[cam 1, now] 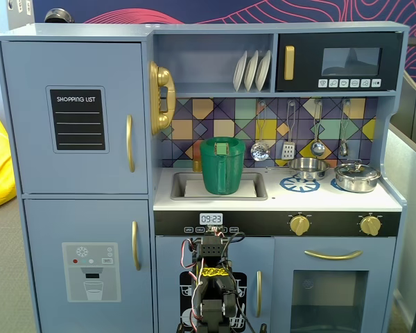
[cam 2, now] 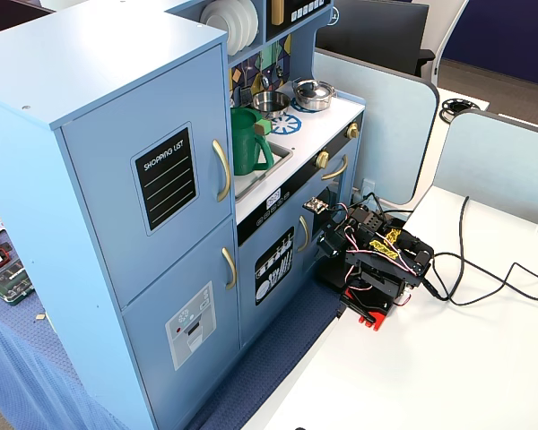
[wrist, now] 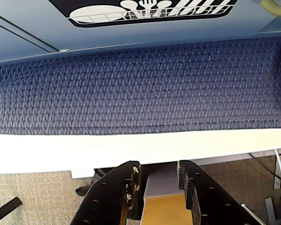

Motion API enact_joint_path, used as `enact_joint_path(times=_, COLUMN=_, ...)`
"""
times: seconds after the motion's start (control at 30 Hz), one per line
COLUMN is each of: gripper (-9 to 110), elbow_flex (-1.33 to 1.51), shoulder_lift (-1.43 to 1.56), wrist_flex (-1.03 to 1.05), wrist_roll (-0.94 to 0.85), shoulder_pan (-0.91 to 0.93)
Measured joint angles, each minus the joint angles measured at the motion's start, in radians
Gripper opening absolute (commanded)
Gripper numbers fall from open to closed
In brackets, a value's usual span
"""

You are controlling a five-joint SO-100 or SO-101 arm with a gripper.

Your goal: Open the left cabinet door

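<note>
The left cabinet door (cam 1: 76, 118) is the upper blue-grey door with the black "SHOPPING LIST" panel (cam 1: 78, 119) and a vertical gold bar handle (cam 1: 130, 143). It is closed; it also shows in the other fixed view (cam 2: 152, 188), with its handle (cam 2: 221, 170). My arm (cam 2: 374, 260) sits folded low on the white table in front of the kitchen's lower middle, well below and right of that door (cam 1: 215, 291). In the wrist view my gripper (wrist: 158, 165) points down past the table edge. Its jaws stand slightly apart and hold nothing.
Below the door is a closed door with a dispenser graphic (cam 1: 90, 270). A green pitcher (cam 1: 222, 165) stands in the sink and a gold phone (cam 1: 161, 97) hangs beside the door. A blue mat (wrist: 140, 89) lies under the kitchen. Cables (cam 2: 484, 278) trail over the white table (cam 2: 466, 358).
</note>
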Motion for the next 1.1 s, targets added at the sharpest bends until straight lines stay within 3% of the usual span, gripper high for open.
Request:
enact_joint_path(times=0.5, gripper=7, elbow_flex=0.0, shoulder_lift=0.0, wrist_flex=0.0, wrist_roll=0.008, shoulder_pan=0.0)
enact_joint_path(times=0.63, gripper=0, elbow_flex=0.0, shoulder_lift=0.0, wrist_flex=0.0, wrist_roll=0.009, shoulder_pan=0.0)
enact_joint_path(times=0.8, gripper=3, elbow_flex=0.0, shoulder_lift=0.0, wrist_flex=-0.006, wrist_roll=0.025, shoulder_pan=-0.046)
enact_joint_path(times=0.93, gripper=7, elbow_flex=0.005, shoulder_lift=-0.006, wrist_flex=-0.106, wrist_roll=0.046, shoulder_pan=-0.123)
enact_joint_path(times=1.1, gripper=6, elbow_flex=-0.005, shoulder_lift=-0.066, wrist_flex=-0.485, wrist_roll=0.049, shoulder_pan=-0.293)
